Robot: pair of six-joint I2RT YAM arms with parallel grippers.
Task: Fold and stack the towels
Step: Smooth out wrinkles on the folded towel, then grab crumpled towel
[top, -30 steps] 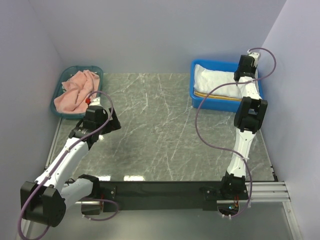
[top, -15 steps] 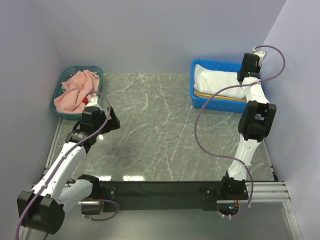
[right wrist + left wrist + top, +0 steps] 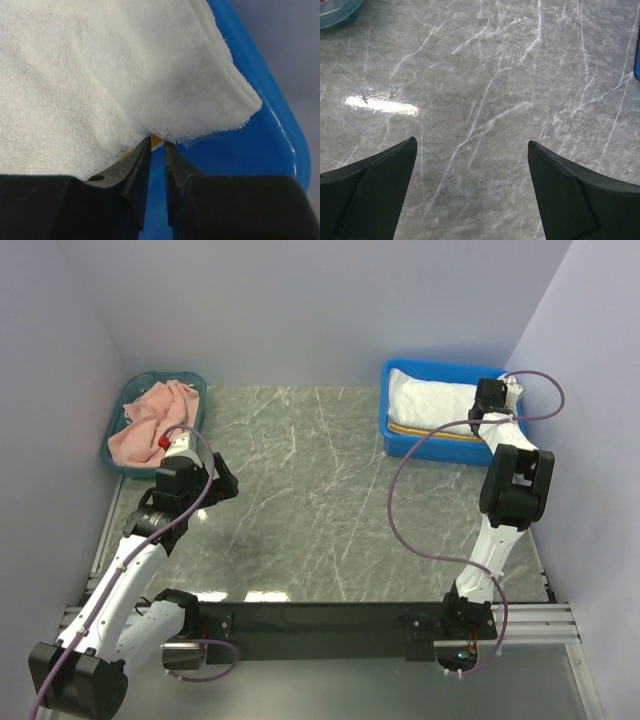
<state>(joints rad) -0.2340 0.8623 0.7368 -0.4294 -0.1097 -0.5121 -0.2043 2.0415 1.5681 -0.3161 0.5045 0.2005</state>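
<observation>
- Top external view:
  - salmon pink towel [image 3: 150, 425], crumpled, lying in the teal basket [image 3: 196, 377] at the far left corner of the marble table [image 3: 320, 510].
  - white towel [image 3: 435, 400], folded, in the blue bin [image 3: 425, 449] at the far right. It lies on a yellow-and-white striped towel [image 3: 440, 433], of which only the near edge shows.
  - left gripper [image 3: 222, 483], over the table just near of the basket, apart from the pink towel.
  - right gripper [image 3: 487, 400], down in the bin at the white towel's right end.
- Left wrist view:
  - left gripper [image 3: 471, 142], fingers spread wide, nothing between them, bare marble beneath.
  - basket corner at upper left.
- Right wrist view:
  - right gripper [image 3: 157, 144], fingers nearly together with a thin slit between them.
  - The tips meet the white towel's [image 3: 100, 65] lower edge, with a yellow sliver [image 3: 157, 139] just behind.
  - Whether the fingers pinch cloth cannot be told.
</observation>
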